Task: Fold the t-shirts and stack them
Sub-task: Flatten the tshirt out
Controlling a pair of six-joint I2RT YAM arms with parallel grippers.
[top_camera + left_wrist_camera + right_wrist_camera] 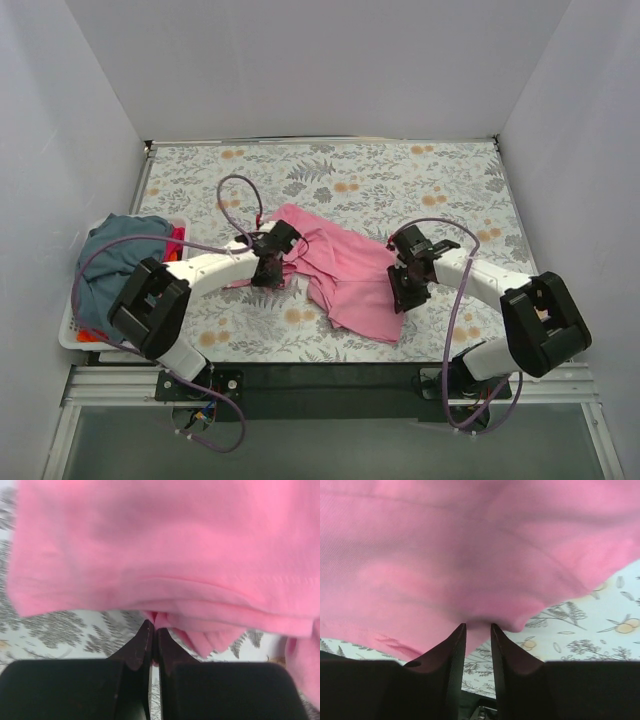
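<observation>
Centre of the counter, the pink shirt lies rumpled, slanting from upper left to lower right, with no fold made yet. Left jaws are clamped tight on its left edge, a nip of pink between the tips. Right jaws sit at the right edge with a slim gap showing and cloth puckered at the tips; gripped or not, I cannot tell. Far left, the basket holds a blue-grey shirt and a red one. Nothing folded, nothing stacked: early going, I'd say.
</observation>
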